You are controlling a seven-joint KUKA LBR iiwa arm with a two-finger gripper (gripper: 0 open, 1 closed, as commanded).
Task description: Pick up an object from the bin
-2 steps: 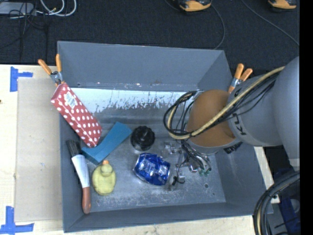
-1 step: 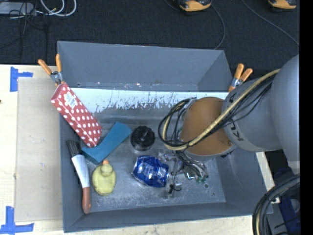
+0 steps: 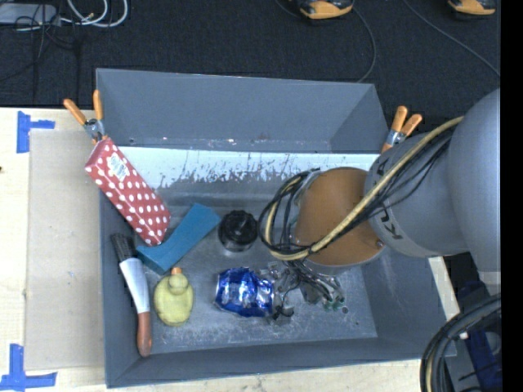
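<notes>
Gripper (image 3: 290, 300) seen just beside the crumpled blue wrapper (image 3: 243, 292), at the front middle of the bin (image 3: 245, 359).
Its opening cannot be told; the light wrapper could be pushed aside if caught off-centre.

The grey metal bin (image 3: 237, 117) had a scuffed, speckled floor. A red box with white dots (image 3: 127, 190) leaned against its left wall. Just beside the box's lower end lay a blue sponge (image 3: 180, 237), with a black round cap (image 3: 238, 229) to the right of it. Along the front lay a brush (image 3: 135, 296), a yellow pear-shaped toy (image 3: 173, 300) and a crumpled blue wrapper (image 3: 243, 292).
</notes>
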